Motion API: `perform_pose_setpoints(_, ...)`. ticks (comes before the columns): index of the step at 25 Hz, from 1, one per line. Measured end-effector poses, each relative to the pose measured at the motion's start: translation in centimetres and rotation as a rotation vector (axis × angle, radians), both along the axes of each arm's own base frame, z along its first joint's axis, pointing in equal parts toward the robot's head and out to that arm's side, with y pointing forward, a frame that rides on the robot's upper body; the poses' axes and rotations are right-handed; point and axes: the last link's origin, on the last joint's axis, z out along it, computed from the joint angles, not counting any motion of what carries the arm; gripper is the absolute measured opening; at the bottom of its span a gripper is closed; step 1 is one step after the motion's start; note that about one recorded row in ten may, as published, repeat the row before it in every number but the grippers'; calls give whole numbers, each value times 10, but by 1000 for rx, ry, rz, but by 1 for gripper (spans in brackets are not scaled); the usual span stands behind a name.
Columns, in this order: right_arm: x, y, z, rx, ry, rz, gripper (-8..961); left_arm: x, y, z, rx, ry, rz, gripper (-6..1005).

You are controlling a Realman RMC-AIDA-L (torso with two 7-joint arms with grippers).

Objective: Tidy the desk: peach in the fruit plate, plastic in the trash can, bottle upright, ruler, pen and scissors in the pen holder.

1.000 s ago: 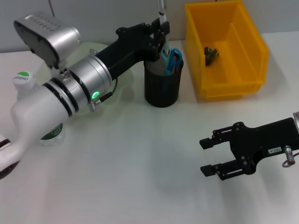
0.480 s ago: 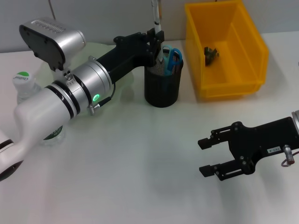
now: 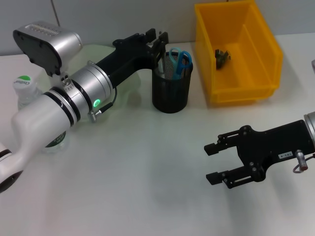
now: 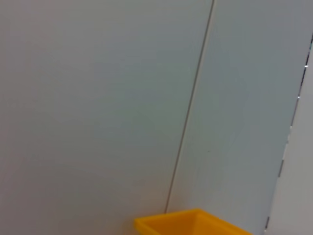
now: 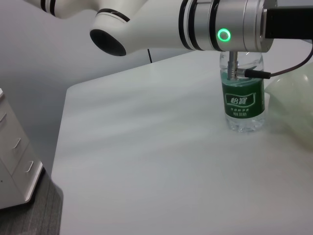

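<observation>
1. The left gripper [image 3: 158,42] is seen at upper centre, just above the pen holder [image 3: 171,93]; its jaws are slightly apart.
2. The scissors [image 3: 180,60] are stood upright in the pen holder, handles up.
3. The right gripper [image 3: 212,162], lower right, is held spread and empty.
4. The bottle [image 3: 24,105] is stood upright at the left edge of the desk [image 3: 147,177].

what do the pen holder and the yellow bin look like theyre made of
The pen holder looks like black metal mesh with a matte finish: its wall shows a fine see-through grid, with the scissors visible above its rim. The yellow bin looks like moulded plastic, smooth and slightly glossy: uniform colour, thick rounded rims and soft highlights on its walls. Neither material can be confirmed by look alone.
</observation>
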Motion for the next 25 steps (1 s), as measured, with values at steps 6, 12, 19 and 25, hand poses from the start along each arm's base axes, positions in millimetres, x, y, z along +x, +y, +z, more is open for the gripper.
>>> perform_pose_setpoints(6,-1,0,0,0,0,0,702,5,-4,-3,-15,-2,-29,349)
perform_pose_setpoints(12,0,1,0,6,3,-4,702,6,-15,-1,-32,-67,-67,522)
perform_pose_setpoints(19,5,-5,5,60,73,-5,702,-22,-60,12,-148,-177,-159,714)
perform_pose_setpoints(25,14,-17,7,102,144,-14,702,-67,-100,29,-272,-162,-188,834)
